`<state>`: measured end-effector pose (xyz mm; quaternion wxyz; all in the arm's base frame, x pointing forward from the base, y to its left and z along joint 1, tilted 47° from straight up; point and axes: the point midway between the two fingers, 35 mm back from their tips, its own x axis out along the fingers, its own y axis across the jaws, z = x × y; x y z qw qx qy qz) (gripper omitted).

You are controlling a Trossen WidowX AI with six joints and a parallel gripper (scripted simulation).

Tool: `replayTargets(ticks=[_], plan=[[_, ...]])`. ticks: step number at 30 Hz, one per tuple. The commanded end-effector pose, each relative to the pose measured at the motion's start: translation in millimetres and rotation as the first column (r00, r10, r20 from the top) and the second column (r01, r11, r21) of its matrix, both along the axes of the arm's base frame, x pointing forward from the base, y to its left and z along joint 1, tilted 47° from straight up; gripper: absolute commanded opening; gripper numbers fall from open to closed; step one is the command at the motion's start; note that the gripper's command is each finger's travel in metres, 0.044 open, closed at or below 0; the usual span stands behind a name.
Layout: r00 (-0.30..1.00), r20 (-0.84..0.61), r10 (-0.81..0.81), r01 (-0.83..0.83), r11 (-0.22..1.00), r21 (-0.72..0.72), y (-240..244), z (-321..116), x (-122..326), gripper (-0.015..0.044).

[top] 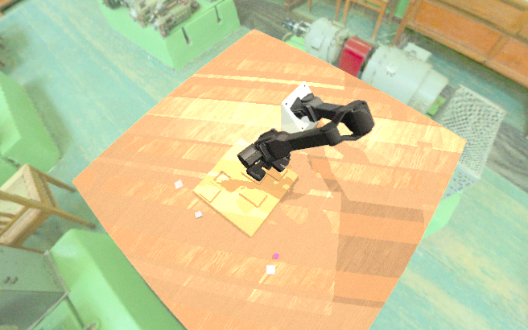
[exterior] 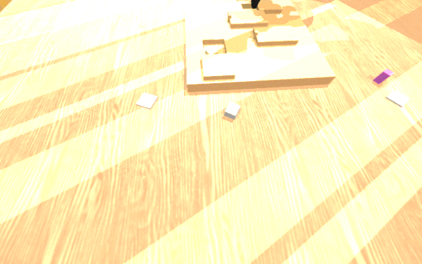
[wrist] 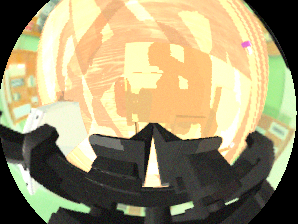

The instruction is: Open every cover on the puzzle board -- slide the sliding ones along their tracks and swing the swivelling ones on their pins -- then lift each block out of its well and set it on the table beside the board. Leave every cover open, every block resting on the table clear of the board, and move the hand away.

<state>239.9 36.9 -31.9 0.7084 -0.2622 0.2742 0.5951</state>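
The tan puzzle board (top: 250, 223) (exterior: 307, 65) lies on the table. A raised cover (top: 209, 194) (exterior: 219, 67) sits beside an uncovered square well (top: 222, 177) (exterior: 214, 47); a pale patch shows inside, which I cannot identify. Other covers include a wide one (top: 253, 198) (exterior: 276, 35), another (exterior: 247, 18) and a far one (exterior: 269, 8). My gripper (top: 266, 167) (wrist: 154, 126) is shut and empty above the board's far part; a dark tip shows in the exterior view near the far cover. A dark recess shows beside that tip; its contents are hidden.
On the table, clear of the board, lie a flat white piece (top: 178, 184) (exterior: 146, 100), a grey-white block (top: 198, 214) (exterior: 231, 111), a magenta block (top: 276, 256) (exterior: 383, 76) (wrist: 246, 44) and another flat white piece (top: 270, 270) (exterior: 397, 98). The arm's white base stands behind the board.
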Motion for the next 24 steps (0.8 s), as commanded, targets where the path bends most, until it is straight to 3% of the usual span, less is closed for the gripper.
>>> replayTargets(ticks=[1, 24], plan=[[1.0, 0.008, -0.004, 0.004, 1.0, 0.006, 3, 5, 2, 0.0], [1.0, 0.009, -0.003, 0.003, 1.0, 0.012, 20, 20, 1, 0.0]])
